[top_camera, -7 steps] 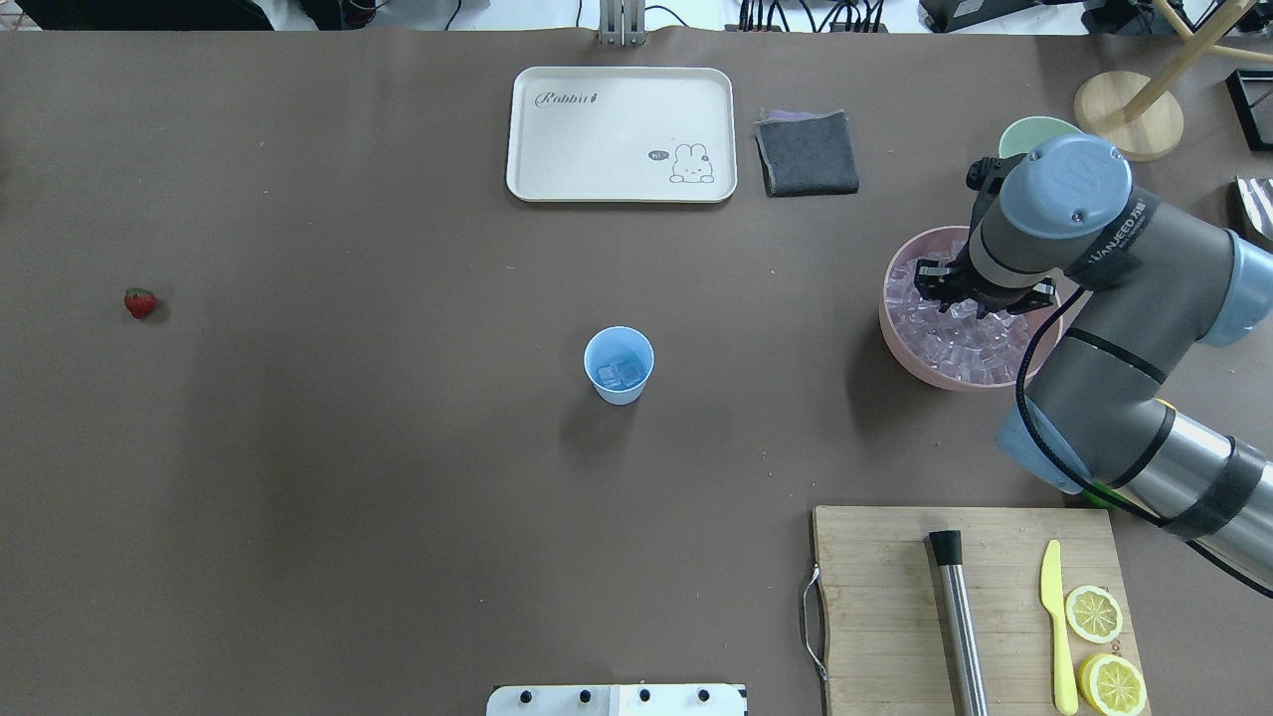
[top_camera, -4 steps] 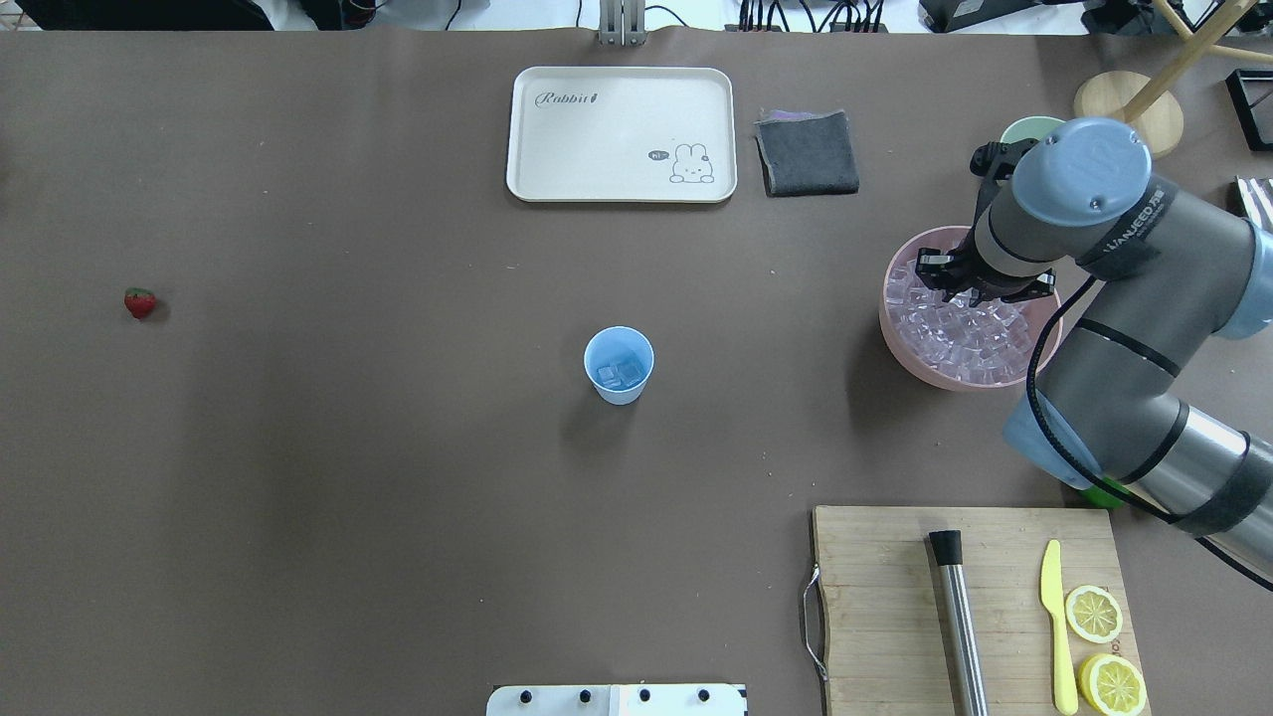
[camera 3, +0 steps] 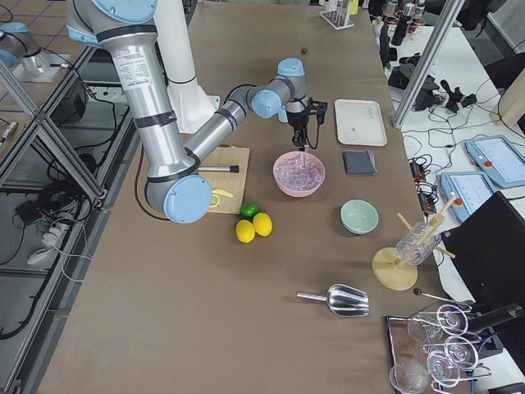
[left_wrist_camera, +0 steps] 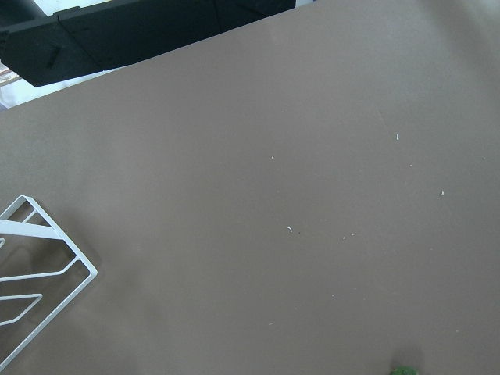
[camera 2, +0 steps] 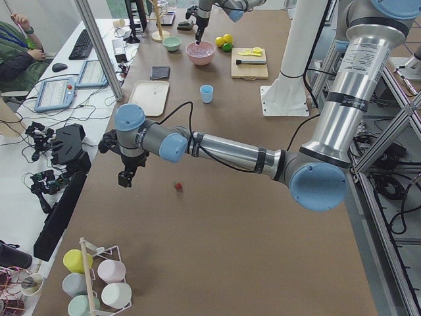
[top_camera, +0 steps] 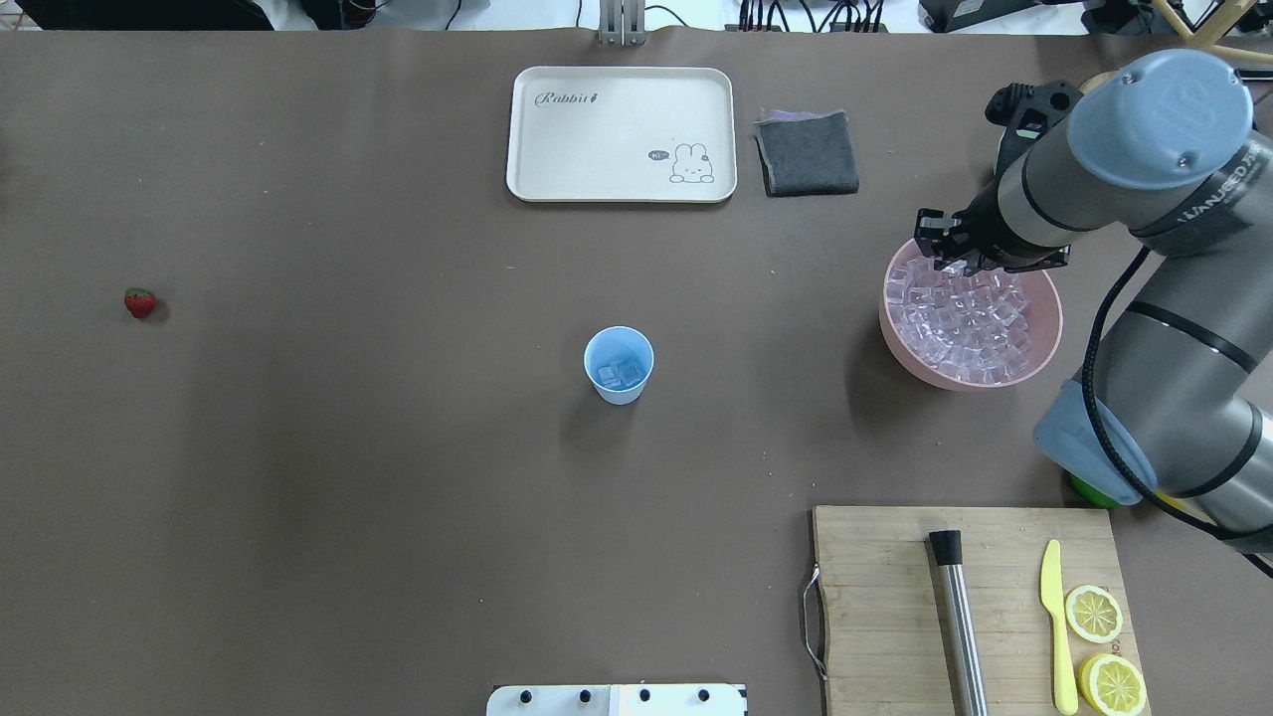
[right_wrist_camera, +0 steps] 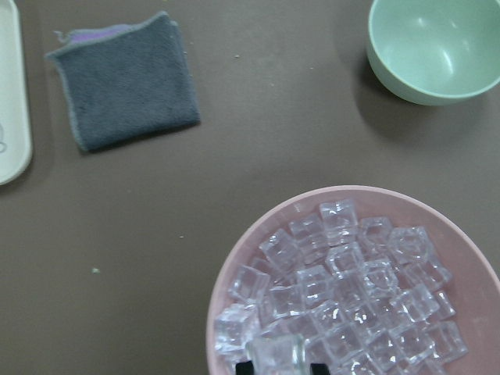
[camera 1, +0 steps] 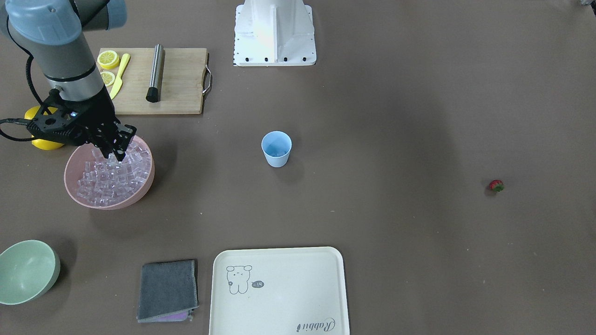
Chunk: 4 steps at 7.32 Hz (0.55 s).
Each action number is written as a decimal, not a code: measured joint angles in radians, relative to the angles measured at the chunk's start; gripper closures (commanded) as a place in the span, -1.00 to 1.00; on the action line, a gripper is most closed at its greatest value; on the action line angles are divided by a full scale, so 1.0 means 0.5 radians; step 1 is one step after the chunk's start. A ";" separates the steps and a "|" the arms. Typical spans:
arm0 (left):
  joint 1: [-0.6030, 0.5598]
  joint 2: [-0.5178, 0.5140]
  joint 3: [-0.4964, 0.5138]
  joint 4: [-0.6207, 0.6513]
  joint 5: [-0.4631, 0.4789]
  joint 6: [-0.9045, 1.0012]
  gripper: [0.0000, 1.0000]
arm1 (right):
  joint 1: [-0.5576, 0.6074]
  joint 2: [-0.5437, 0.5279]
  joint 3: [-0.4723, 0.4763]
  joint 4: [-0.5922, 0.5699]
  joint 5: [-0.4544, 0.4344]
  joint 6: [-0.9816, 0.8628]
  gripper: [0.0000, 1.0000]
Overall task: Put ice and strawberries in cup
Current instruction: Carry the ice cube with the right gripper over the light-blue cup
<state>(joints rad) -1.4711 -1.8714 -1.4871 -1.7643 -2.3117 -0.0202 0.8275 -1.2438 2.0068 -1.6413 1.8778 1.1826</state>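
The light-blue cup (top_camera: 619,364) stands mid-table with a few ice cubes (top_camera: 617,375) inside. More ice (top_camera: 960,323) fills the pink bowl (top_camera: 895,338) on the right. My right gripper (top_camera: 950,261) hangs just over the bowl's far rim, shut on one ice cube (right_wrist_camera: 277,351), as the right wrist view shows. The strawberry (top_camera: 140,302) lies alone at the far left. My left gripper (camera 2: 125,178) hovers over bare table a little beside the strawberry (camera 2: 177,187); I cannot tell whether it is open or shut.
A cream tray (top_camera: 622,134) and a grey cloth (top_camera: 807,152) lie at the far side. A pale green bowl (camera 1: 25,270) sits beyond the pink bowl. The cutting board (top_camera: 885,617) holds a steel rod, a yellow knife and lemon halves.
My right gripper has risen out of the ice and shifted toward the bowl's far rim, the wrist swinging up and right. Cup and strawberry have not moved.
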 measured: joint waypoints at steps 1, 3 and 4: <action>0.000 0.000 0.002 0.000 0.000 -0.001 -0.96 | -0.001 0.058 0.035 0.001 0.017 0.012 1.00; 0.000 0.006 0.006 0.000 0.000 -0.002 -0.96 | -0.026 0.194 0.050 0.033 0.033 0.029 1.00; 0.000 0.011 0.010 0.000 0.000 -0.002 -0.96 | -0.058 0.228 0.043 0.124 0.032 0.041 1.00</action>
<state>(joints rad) -1.4711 -1.8659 -1.4820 -1.7644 -2.3117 -0.0211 0.7983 -1.1296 2.0285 -1.5794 1.8940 1.2032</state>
